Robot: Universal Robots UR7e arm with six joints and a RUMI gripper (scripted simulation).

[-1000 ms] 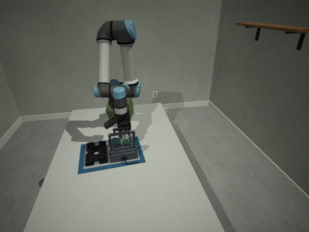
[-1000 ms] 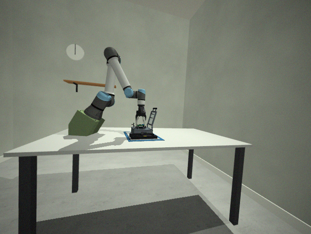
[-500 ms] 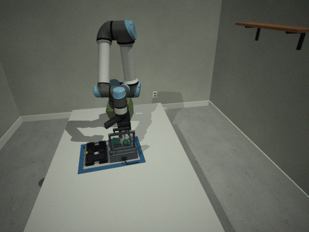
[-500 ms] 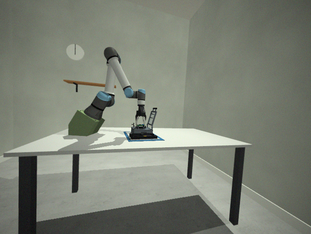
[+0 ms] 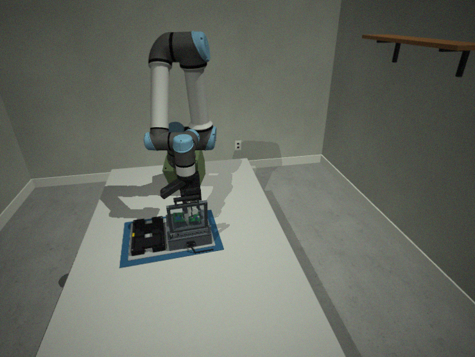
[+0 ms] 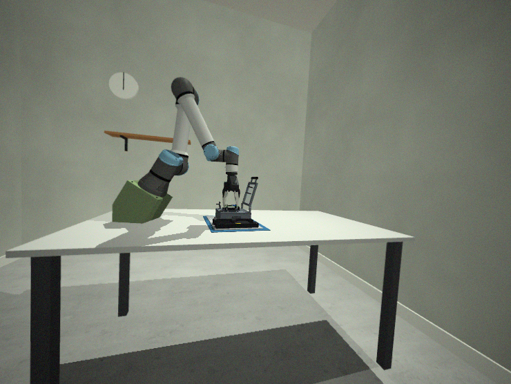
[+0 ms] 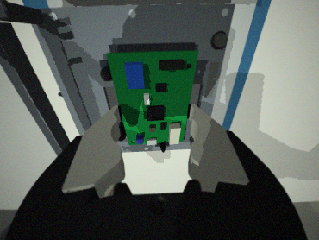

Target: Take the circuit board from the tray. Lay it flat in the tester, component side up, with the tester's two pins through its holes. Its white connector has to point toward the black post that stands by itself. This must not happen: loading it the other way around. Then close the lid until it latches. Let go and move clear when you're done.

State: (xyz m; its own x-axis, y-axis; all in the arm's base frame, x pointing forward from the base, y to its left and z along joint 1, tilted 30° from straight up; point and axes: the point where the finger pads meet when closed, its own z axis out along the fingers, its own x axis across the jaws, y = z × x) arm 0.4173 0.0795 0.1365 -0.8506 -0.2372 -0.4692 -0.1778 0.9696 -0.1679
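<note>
A dim room with grey-green walls surrounds a white table (image 5: 230, 299) (image 6: 330, 231) (image 7: 280, 173). In the top view, a black tray (image 5: 147, 245) (image 6: 235, 224) lies nearest, left of centre and low, beside the grey tester (image 5: 190, 241) (image 6: 233, 214) (image 7: 172, 22). The tester's lid (image 5: 206, 220) (image 6: 253, 192) stands open, leaving room to load from above. Beyond it, the fingers (image 5: 190, 212) (image 6: 231, 204) stand part-way apart, gripping the green circuit board (image 5: 196, 218) (image 6: 234, 205) (image 7: 172, 92) by its long edges, over the tester. That grip probably keeps the board level, component side up, for lowering onto the pins. The arm rises behind.

In the wrist view, a pale connector (image 7: 174, 134) sits low, right of centre, near a small black post (image 7: 163, 148); this looks like the required direction. The pins and holes cannot be made out, nor whether the board is fully seated.

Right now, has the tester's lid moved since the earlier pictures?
No. In the exterior view, the lid still stands raised at the same tilt above the tester's base.
</note>
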